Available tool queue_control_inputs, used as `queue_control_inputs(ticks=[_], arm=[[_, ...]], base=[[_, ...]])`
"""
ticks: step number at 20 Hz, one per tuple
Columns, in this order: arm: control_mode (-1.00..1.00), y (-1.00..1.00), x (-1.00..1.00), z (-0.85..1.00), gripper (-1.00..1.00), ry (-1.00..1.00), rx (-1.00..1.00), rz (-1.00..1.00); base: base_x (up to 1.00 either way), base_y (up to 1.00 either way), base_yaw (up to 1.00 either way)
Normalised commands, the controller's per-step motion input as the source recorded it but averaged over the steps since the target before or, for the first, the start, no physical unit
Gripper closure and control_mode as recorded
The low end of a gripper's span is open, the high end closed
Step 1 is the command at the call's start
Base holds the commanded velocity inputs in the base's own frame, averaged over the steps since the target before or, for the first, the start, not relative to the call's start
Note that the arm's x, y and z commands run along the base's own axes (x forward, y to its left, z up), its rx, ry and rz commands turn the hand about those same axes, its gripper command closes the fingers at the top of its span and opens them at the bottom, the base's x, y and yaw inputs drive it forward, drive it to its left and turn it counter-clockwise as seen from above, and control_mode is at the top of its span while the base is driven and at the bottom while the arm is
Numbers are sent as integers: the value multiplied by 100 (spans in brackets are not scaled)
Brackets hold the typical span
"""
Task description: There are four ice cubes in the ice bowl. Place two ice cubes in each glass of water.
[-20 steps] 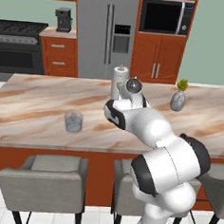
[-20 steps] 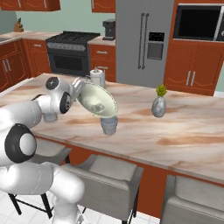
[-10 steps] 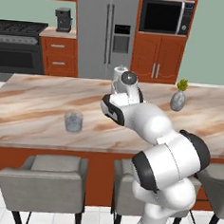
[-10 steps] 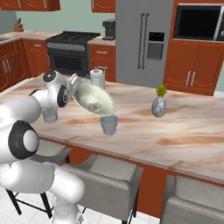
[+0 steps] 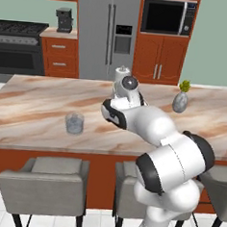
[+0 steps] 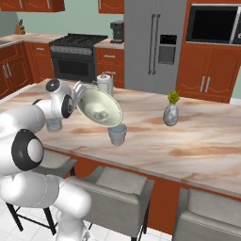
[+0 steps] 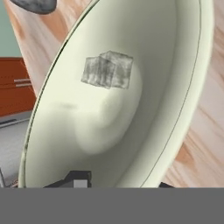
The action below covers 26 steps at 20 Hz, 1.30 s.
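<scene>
The left base view looks from behind the arm, forward and down over the counter (image 5: 33, 109) toward the fridge (image 5: 107, 33). The right base view looks at the same counter and fridge from the other side (more at an angle). The hand view is very near the ice bowl (image 7: 183, 65).

— What is seen behind the island counter (image 5: 33, 114)?

— A steel fridge (image 5: 108, 33) is set into red-brown cabinets (image 5: 160, 61), with a microwave (image 5: 169, 16) built in to its right and a black range (image 5: 17, 47) at the left. A coffee machine (image 5: 64, 19) is stood on the side counter.

— And in front?

— Grey padded stools (image 5: 44, 185) are lined along the island's near edge, over a pale tiled floor (image 5: 97, 225). The walls (image 5: 217, 41) are painted soft green.
</scene>
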Motion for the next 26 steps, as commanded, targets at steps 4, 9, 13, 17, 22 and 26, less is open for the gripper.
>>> queue_control_inputs(ticks=[4,9,13,17,22,26], arm=[[-100,32,2,-1,100,-4,7,0],[-100,33,5,1,100,-5,5,0],[-100,29,5,1,100,-5,5,0],[-100,16,8,2,100,-5,1,0],[-100,12,9,11,100,-1,0,0],[-100,9,12,24,100,0,0,0]], base=[[0,0,0],[0,0,0],[0,0,0],[0,0,0],[0,0,0],[0,0,0]])
